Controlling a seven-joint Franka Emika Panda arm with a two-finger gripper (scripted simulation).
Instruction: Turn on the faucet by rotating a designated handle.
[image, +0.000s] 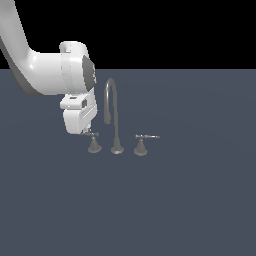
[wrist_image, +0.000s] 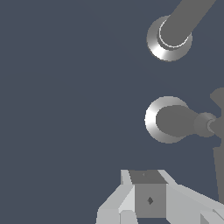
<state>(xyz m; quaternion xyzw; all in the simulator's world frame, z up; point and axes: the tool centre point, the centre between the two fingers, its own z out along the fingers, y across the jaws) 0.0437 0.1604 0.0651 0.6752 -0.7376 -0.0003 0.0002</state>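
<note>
Fingers: the gripper (image: 85, 133) is down at the left handle; its white body hides them, so spread or pinching cannot be told.
Handle: handle (image: 93, 142), a thin grey lever on a flared cone, left of the spout on the dark surface (image: 175, 200).
Faucet: faucet (image: 116, 120), tall gooseneck, centre.
Advice: probably push the rod sideways around its cone, steadily.

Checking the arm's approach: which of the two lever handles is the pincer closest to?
The handle on the exterior view's left of the spout; the pincer sits right at its rod. The twin lever stands apart beyond the spout.
</note>
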